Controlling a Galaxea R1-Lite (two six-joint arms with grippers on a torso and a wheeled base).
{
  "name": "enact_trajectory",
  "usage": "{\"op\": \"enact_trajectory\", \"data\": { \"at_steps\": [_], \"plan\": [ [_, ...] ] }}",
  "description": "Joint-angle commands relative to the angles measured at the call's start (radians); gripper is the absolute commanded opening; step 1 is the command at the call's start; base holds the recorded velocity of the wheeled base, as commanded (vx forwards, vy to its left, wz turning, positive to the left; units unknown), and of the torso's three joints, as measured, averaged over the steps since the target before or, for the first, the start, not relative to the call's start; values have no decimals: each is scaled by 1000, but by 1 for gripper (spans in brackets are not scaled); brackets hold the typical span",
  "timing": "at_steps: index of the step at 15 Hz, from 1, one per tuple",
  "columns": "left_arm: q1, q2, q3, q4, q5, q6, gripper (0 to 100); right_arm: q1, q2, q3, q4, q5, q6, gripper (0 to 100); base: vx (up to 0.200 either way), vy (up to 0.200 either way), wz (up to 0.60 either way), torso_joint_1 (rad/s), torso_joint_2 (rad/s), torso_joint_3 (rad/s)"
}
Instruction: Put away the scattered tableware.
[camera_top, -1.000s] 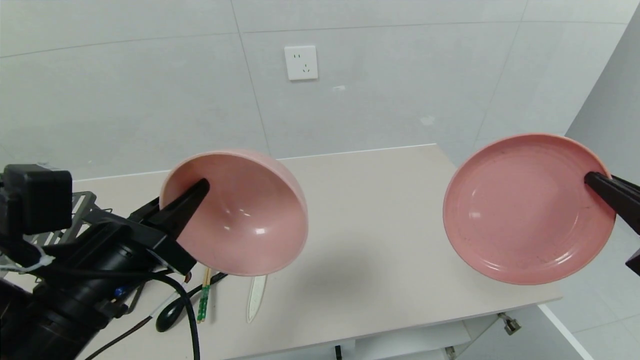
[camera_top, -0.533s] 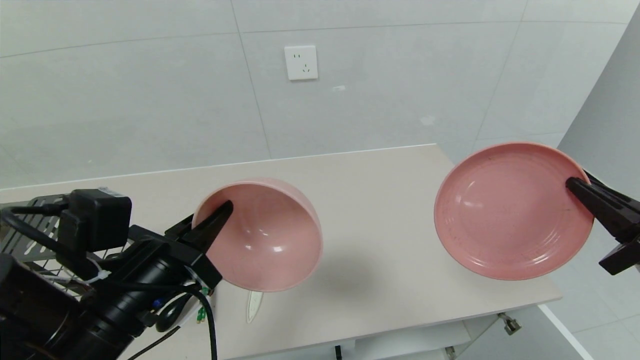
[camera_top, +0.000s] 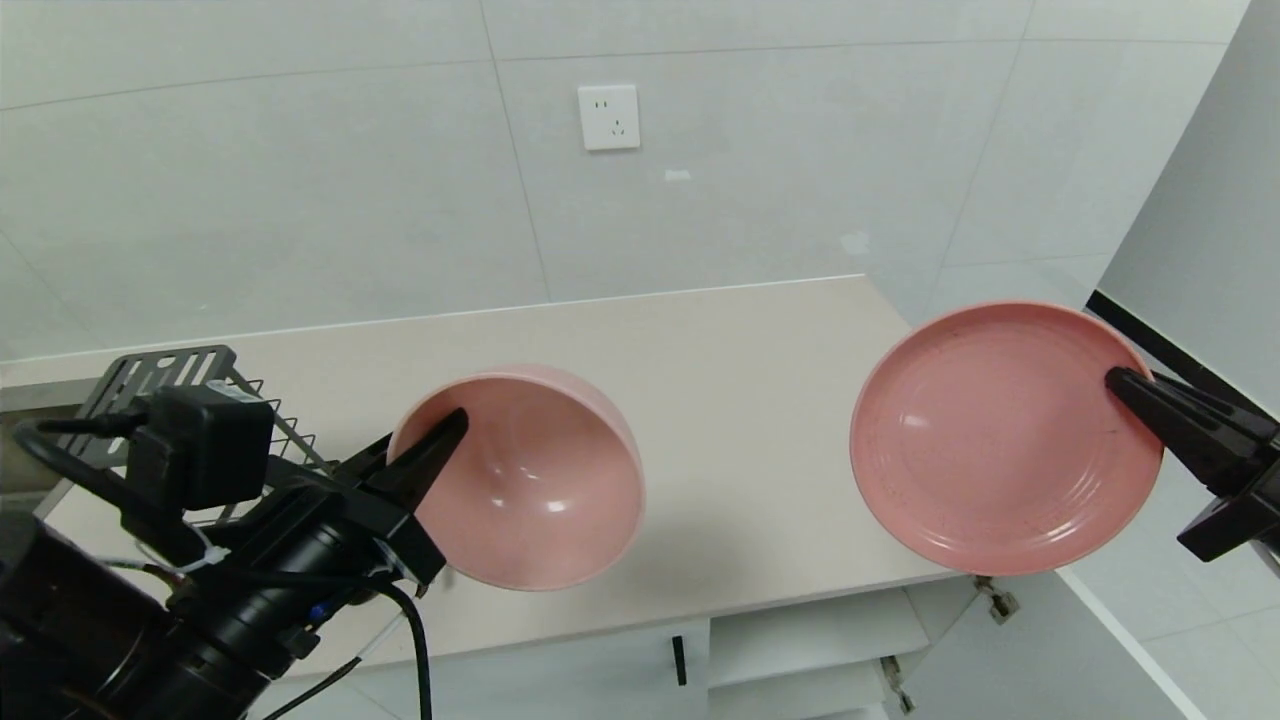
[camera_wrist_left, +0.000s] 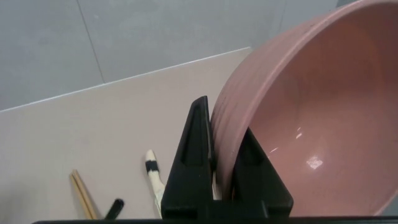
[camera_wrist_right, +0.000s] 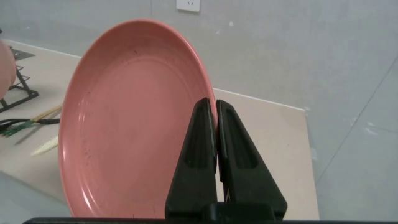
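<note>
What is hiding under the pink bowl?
The bowl hangs above the table. Under it lie chopsticks and a cream utensil. The utensil's other end and anything else beneath are covered.

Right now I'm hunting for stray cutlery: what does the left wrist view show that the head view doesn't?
Left wrist view alone: chopsticks and a white utensil on the table. Head view alone: pink plate clamped in the right end effector, wire rack, wall socket. Both: pink bowl gripped at its rim by the left end effector.
</note>
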Motion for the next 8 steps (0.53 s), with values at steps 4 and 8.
{"op": "enact_trajectory", "data": {
  "at_steps": [4, 8],
  "plan": [
    [0, -12, 25, -1, 1, 0, 0, 0, -2, -1, -2, 1, 0, 0, 0, -50, 0, -2, -1, 1],
    [0, -29, 45, -1, 1, -4, 0, 0, -2, -1, 0, 1, -8, 0, 0, -100, 0, 0, -7, 5]
  ]
}}
